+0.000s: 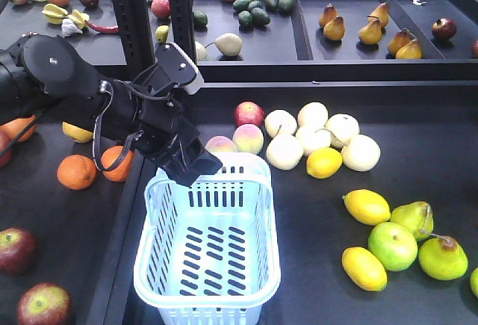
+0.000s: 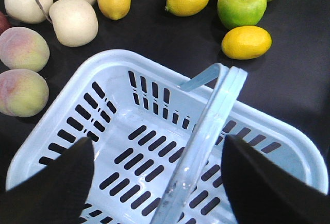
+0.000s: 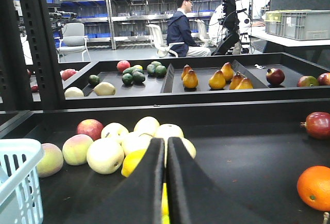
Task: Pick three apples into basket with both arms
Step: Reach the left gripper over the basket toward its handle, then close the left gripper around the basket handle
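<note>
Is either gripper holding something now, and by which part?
Nothing is held. The left gripper hangs open above the empty basket; the right gripper is shut, with nothing in it.

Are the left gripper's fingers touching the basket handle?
Apart. Left wrist view: the handle passes between the open left gripper's fingers, basket floor showing either side.

Metal shelving with blue bins, white chair, seated man — grey crate
</note>
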